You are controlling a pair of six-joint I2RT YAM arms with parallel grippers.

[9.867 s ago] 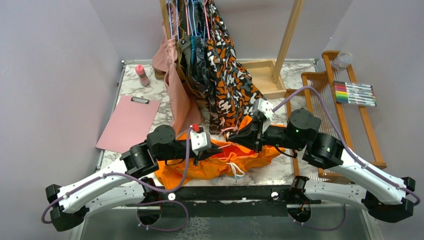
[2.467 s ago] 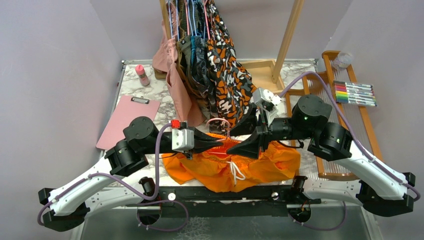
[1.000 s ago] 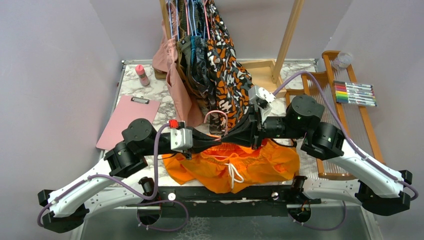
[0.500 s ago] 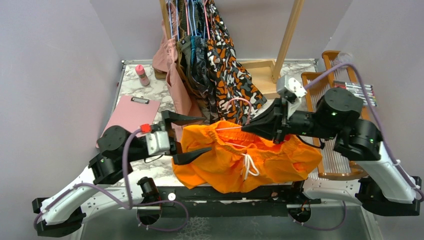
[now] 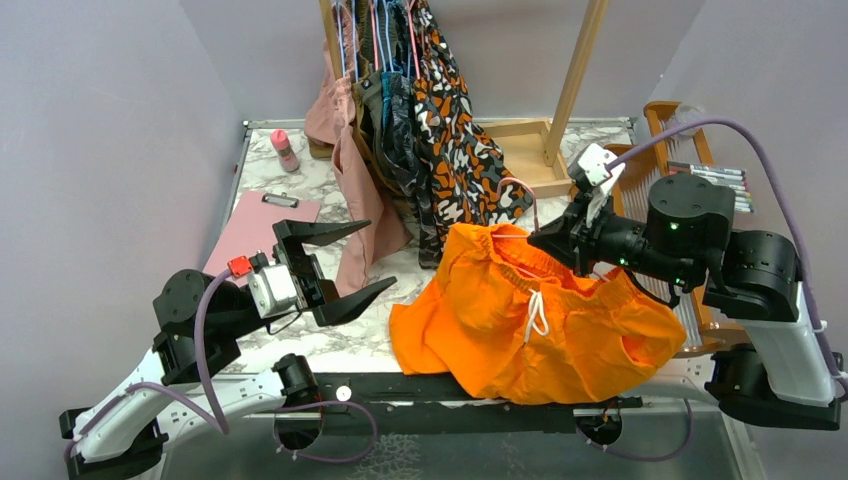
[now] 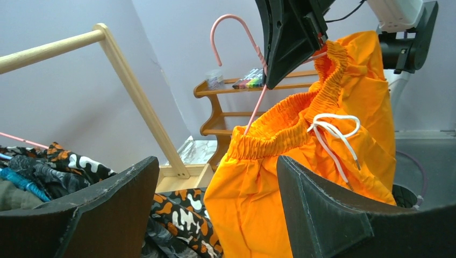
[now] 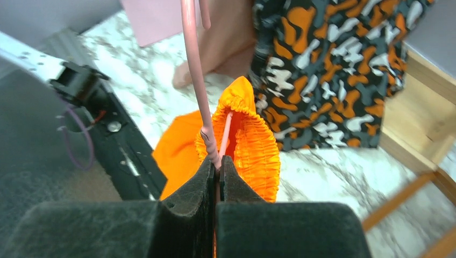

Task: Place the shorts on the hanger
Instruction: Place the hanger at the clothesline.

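The left gripper (image 5: 380, 255) had let go of the orange shorts (image 5: 530, 320) and drawn back left, jaws spread wide. The right gripper (image 5: 545, 240), clamped on the pink hanger (image 7: 191, 59), carried them by the waistband, raised over the table's near right. Hanging appeared nearly complete. There was open room to the left; the patterned garment (image 5: 455, 150) and wooden shelf (image 5: 655, 110) stood near.

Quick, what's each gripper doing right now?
Left gripper: open, holding nothing.
Right gripper: shut on the hanger, with the shorts hanging from it.
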